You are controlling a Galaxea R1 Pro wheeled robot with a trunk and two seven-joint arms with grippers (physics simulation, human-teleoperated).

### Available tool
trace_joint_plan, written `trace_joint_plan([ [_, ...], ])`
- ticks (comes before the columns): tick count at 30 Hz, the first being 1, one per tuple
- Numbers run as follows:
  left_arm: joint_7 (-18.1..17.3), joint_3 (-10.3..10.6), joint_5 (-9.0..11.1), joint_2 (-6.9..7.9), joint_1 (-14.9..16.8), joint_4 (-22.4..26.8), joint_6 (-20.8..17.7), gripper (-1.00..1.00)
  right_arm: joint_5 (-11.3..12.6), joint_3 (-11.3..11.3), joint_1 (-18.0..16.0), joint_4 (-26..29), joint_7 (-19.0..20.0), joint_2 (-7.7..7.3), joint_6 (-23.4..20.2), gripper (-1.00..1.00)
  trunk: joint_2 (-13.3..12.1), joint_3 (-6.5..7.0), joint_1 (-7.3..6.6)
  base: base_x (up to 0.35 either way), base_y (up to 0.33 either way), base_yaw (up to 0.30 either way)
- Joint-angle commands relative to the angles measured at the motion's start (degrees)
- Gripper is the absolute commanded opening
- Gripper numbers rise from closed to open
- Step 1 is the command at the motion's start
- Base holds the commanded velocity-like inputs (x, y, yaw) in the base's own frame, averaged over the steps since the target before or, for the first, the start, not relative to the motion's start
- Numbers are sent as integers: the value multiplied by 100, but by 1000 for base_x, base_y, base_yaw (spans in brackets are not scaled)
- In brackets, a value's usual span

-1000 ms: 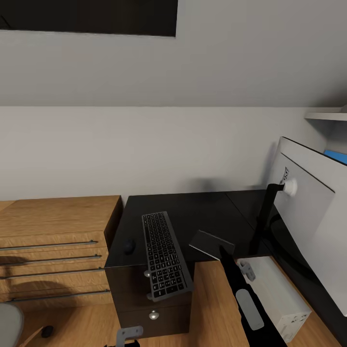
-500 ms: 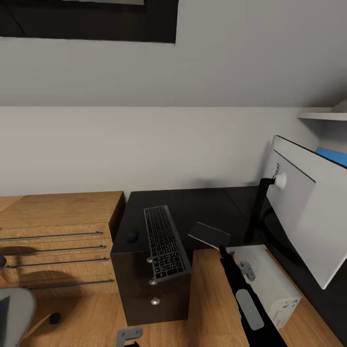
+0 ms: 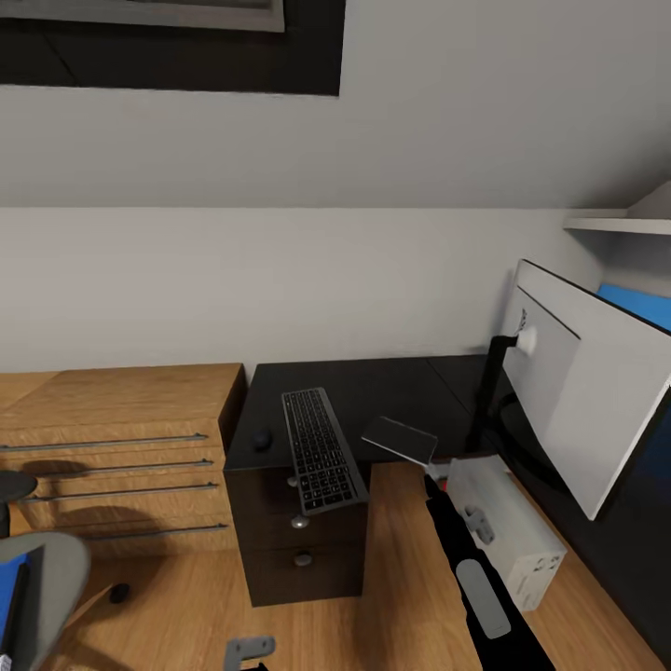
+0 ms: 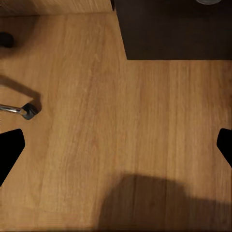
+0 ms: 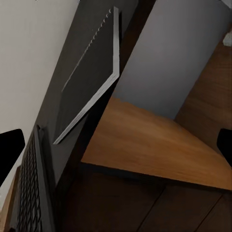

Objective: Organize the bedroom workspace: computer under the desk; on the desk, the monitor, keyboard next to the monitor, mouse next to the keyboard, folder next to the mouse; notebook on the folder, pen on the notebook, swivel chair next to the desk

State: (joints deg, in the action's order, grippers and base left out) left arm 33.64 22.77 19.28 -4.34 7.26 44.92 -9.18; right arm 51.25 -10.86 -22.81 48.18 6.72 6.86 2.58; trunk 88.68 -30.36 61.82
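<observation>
On the glossy black desk (image 3: 373, 391) the keyboard (image 3: 320, 449) overhangs the front edge, unplaced, while both grippers' fingers (image 4: 10, 150) stand released, holding nothing.

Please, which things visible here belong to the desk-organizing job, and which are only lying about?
Job: keyboard, monitor, computer, desk, swivel chair, blue folder.

Lying about: light-wood cabinet, wall shelf, dark wall frame.
</observation>
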Motion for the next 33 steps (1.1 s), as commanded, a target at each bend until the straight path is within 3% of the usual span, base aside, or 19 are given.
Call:
trace_joint_plan([
  [1,44,22,26,5,4,-61,-25,100,60,-17,-4,-7,33,3,3,100,-38,12,-24,-16,0,0],
  [4,45,28,26,4,4,-187,-24,100,62,-21,-4,-9,-12,-5,0,100,-159,66,-89,-10,0,0],
  [11,-41,40,29,-23,4,-437,-35,100,64,-29,-4,-10,-537,-32,-21,100,-440,192,-243,-3,0,0],
  [18,-591,37,30,-35,-1,-839,-69,100,67,-41,-4,-69,-826,-35,-15,100,-720,318,-397,0,0,0],
  [22,-954,34,28,-41,14,-1254,-70,100,65,-59,-4,-448,-852,-39,2,100,-881,389,-485,0,0,0],
  [23,-1061,33,22,-45,26,-1399,-62,100,63,-67,-4,-757,-854,-43,18,100,-921,407,-507,0,0,0],
  [27,-1140,31,20,-48,35,-1508,-52,100,59,-72,-4,-1293,-856,-50,177,100,-1081,479,-595,0,0,0],
  [33,-1191,26,35,-42,39,-1575,-41,100,32,-39,-4,-2188,-848,-57,957,100,-1322,587,-726,0,0,0],
])
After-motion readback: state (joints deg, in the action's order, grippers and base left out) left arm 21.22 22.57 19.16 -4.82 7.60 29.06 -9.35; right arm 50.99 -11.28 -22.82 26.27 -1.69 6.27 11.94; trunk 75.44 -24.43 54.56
